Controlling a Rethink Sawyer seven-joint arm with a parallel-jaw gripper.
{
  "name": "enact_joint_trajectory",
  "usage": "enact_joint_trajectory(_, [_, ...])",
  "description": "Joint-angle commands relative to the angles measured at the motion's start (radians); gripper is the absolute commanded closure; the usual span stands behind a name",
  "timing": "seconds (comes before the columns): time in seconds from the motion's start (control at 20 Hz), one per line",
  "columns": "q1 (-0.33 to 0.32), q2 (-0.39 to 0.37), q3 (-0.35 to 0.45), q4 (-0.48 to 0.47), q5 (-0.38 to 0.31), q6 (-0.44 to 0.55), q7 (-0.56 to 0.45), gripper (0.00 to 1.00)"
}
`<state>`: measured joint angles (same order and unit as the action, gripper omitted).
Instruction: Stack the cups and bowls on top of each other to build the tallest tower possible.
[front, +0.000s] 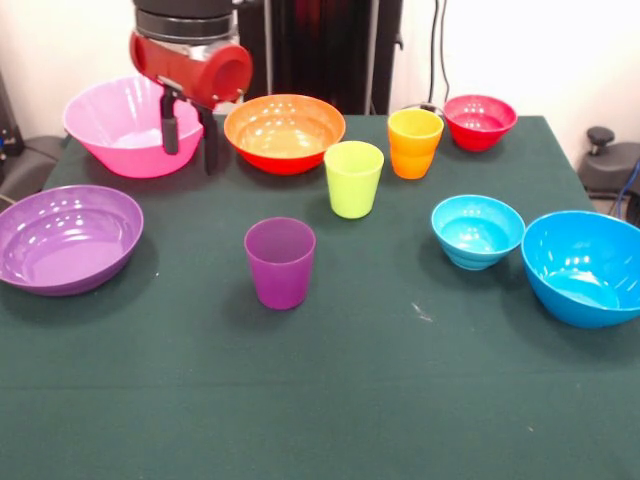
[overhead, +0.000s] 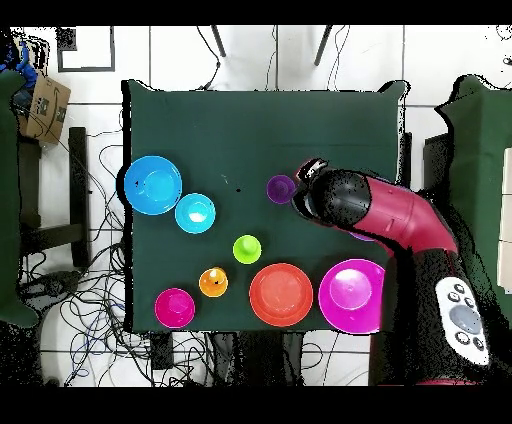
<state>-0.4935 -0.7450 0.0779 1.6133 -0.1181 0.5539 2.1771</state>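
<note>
Green felt table (front: 330, 400); glossy round bowls (front: 285, 132), tapered cups (front: 280, 262).

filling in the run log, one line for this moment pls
gripper open, empty, above the table beside the purple cup | purple cup, green cup, orange cup upright, apart | nothing stacked

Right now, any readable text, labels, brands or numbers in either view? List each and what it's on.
None readable.
Cups and bowls, e.g. the purple cup and orange bowl: plain, no markings.
Arm's red housing: no legible lettering.
Cardboard box at the overhead view's edge: any print too small to read.
Arm's grey button panel: markings too small to read.
</note>
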Motion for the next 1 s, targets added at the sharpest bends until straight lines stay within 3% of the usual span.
enact_joint_trajectory(0.05, [-0.017, -0.021, 0.097, 0.117, -0.07, 0.083, -0.149, 0.0])
enact_joint_trajectory(1.0, [-0.081, -0.063, 0.112, 0.219, -0.119, 0.019, -0.174, 0.0])
